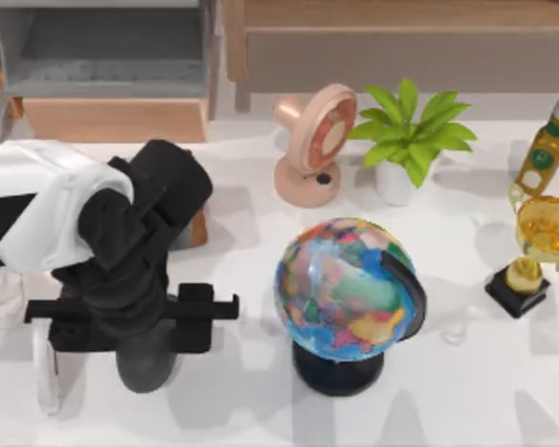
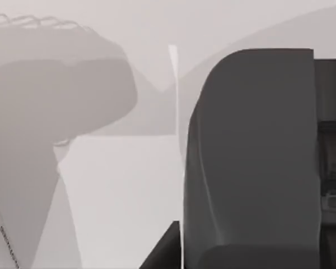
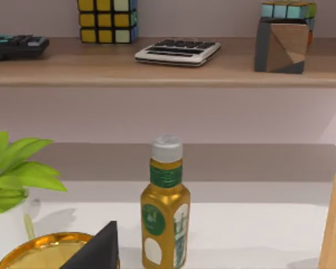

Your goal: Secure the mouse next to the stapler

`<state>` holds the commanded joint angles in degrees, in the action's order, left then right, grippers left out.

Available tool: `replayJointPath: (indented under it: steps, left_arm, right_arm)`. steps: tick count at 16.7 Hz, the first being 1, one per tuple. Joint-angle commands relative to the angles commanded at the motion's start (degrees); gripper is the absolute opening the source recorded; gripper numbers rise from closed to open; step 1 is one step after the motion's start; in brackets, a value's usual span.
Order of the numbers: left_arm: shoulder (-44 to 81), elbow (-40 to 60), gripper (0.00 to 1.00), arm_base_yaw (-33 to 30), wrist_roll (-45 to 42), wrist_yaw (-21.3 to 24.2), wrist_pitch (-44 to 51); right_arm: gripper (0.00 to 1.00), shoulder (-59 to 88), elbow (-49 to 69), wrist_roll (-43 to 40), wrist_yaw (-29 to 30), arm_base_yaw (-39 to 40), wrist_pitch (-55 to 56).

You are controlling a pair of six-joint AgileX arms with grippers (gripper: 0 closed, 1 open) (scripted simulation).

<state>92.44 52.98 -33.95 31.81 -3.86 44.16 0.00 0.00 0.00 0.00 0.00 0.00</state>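
Over at the table's [image 1: 261, 410] left front, we had a dark grey rounded shape [image 1: 44, 372] that was the mouse. Just above it the left gripper [image 1: 147, 371] pointed straight down, low over the table, with its black crossbar sticking out to both sides. The left wrist view gave us the big dark grey mouse beside a small black fingertip, and a shadow over bare tabletop, so that gripper looked to be grasping the mouse. A brown corner [image 1: 197, 228] peeked out from behind the arm, too hidden for us to say what it was. Moving along, a pink fan [image 1: 312, 144] stood at the back, with a potted plant [image 1: 410, 130] just beside it on the right, and a globe [image 1: 349, 298] sat in front of those two near the middle. On the far right there was a yellow bottle [image 1: 550, 149] at the back and a gold trophy [image 1: 538, 244] just in front of it. The right arm was parked out on that side, its wrist view facing the bottle.
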Motion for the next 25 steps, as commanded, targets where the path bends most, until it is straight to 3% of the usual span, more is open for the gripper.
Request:
replayJointPath:
  steps: [17,25]
  left_arm:
    - [1.73,-2.99,0.0,0.32,0.27,0.73,-3.17]
    - [1.73,-2.99,0.6,0.32,0.27,0.73,-3.17]
  right_arm:
    - [1.0,0.0,0.0,0.0,0.0,0.0,0.0]
    - [1.0,0.0,0.0,0.0,0.0,0.0,0.0]
